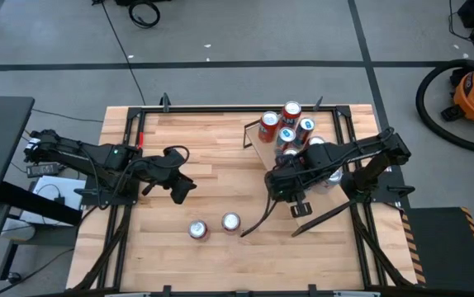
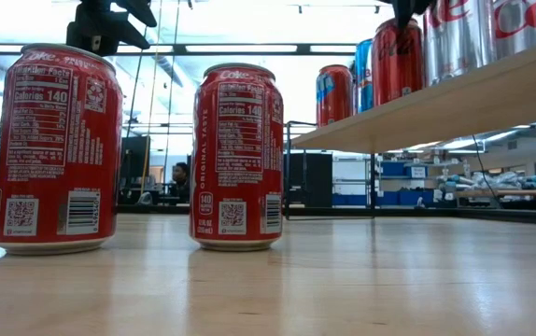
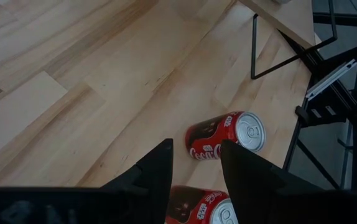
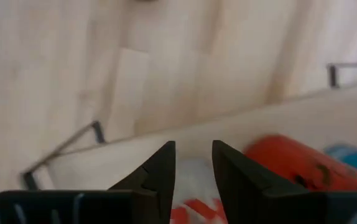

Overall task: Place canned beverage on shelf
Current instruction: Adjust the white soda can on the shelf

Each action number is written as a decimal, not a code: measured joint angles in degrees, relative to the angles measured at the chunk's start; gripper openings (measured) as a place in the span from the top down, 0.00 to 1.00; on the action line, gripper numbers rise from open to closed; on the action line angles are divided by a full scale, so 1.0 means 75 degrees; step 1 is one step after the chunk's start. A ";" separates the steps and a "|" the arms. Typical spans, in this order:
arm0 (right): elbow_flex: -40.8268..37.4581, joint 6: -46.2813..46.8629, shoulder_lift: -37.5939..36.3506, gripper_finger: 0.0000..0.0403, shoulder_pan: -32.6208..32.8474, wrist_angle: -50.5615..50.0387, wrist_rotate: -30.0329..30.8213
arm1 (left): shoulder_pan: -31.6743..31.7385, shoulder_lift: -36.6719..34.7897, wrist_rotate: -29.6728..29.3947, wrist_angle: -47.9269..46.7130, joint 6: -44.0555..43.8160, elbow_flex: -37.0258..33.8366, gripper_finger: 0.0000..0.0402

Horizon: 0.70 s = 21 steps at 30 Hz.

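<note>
Two red cans (image 2: 53, 149) stand nearest low camera on tabletop (image 1: 220, 177), unpicked. Shelf (image 1: 263, 148) holds several cans. Right gripper (image 1: 285, 183) hovers at shelf edge, fingers slightly parted, empty. Left gripper (image 1: 183, 188) waits above table, fingers slightly parted, empty. Judged step: between placements. Next: descend on shelf can, grasp.

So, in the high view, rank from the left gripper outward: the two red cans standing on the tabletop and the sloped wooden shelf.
From the left gripper:
1. Left-hand red can, near the table's front edge.
2. Right-hand red can, beside it.
3. Sloped light wood shelf, far right, holding cans.
</note>
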 joint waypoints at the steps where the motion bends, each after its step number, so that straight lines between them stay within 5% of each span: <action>1: 0.0000 -0.0006 -0.0006 0.72 0.0051 0.0083 -0.0193 | 0.0000 0.0000 0.0003 0.0000 0.0009 0.0000 0.64; 10: 0.0003 0.0764 -0.0229 0.72 0.1065 -0.0407 -0.1091 | 0.0000 -0.0003 0.0012 0.0000 0.0251 0.0000 0.64; 21: -0.0498 0.3255 -0.1741 0.72 0.2159 -0.0605 -0.0245 | -0.0002 0.0000 -0.0119 0.0000 0.0402 0.0000 0.64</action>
